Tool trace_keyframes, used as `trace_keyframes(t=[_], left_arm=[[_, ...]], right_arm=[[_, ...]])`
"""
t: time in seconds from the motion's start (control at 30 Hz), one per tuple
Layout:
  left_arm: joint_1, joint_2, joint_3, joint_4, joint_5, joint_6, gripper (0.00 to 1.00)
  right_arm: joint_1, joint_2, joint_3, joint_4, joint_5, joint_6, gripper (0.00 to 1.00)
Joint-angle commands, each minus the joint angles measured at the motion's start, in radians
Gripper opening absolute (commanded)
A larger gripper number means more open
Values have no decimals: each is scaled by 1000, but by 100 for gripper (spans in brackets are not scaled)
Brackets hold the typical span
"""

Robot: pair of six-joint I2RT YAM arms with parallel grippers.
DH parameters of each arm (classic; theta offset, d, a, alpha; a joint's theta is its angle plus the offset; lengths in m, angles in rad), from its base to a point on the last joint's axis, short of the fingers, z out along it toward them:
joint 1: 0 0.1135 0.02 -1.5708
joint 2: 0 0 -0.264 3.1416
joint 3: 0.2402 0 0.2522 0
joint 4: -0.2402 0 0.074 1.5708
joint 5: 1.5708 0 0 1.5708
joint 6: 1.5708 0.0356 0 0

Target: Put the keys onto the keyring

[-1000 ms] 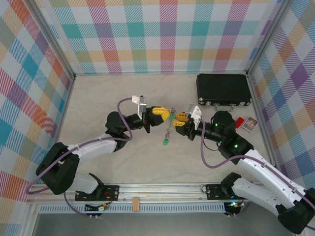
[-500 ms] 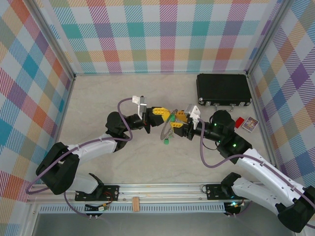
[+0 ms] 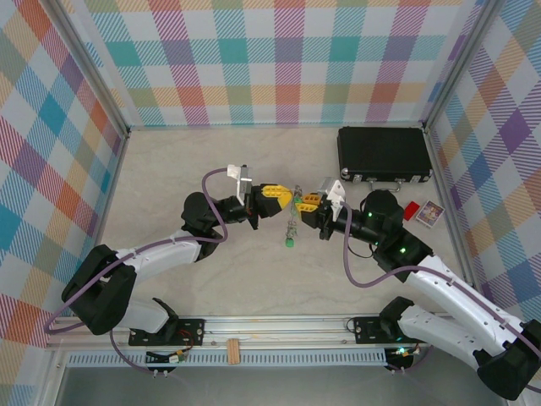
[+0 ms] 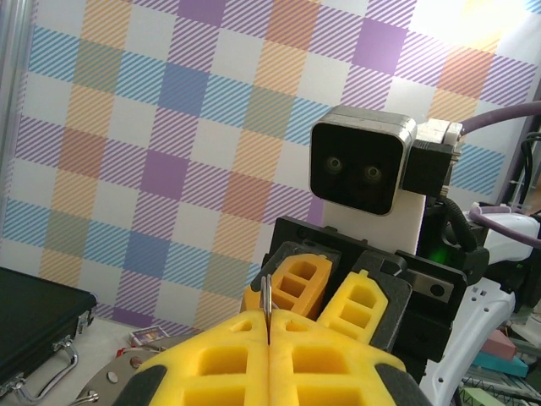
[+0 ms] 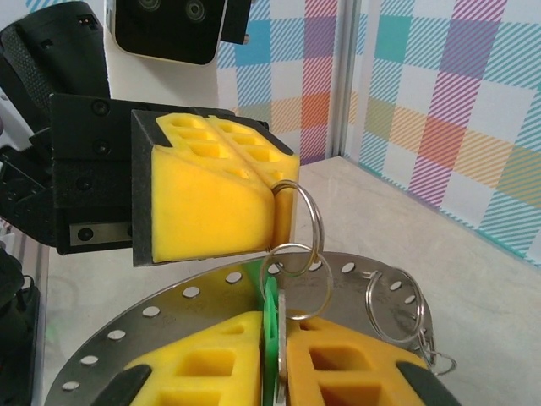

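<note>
Checked pastel walls enclose the pale table [image 3: 169, 186], and at the centre of the top view the two arms meet nose to nose. The left jaws are closed on a small wire loop [image 5: 306, 222]. The right jaws are closed on a key [image 5: 281, 355] with a green tag [image 5: 270, 326] (low in the right wrist view). The keyring [image 5: 169, 309], a flat grey band with holes, sits just behind them; which grip carries it is unclear. The likeliest trouble is a slip. Both holds are thin metal pinched in soft foam, so a twist or a pull apart could spring the loop free and drop key and keyring onto the table.
</note>
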Motion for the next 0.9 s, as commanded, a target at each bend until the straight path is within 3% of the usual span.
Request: trace_keyframes(t=[0.0, 0.07, 0.13, 0.87], left_arm=[[-13, -11, 14, 85, -9, -7, 0], [-13, -15, 14, 85, -6, -8, 0], [-14, -18, 13, 85, -4, -9, 0], [-14, -36, -5, 81, 1, 5, 0]], right_arm=[[5, -17, -6, 25, 2, 6, 10], [4, -16, -4, 20, -1, 5, 1], [5, -12, -2, 15, -3, 4, 0], [5, 25, 70, -104, -23, -53, 0]])
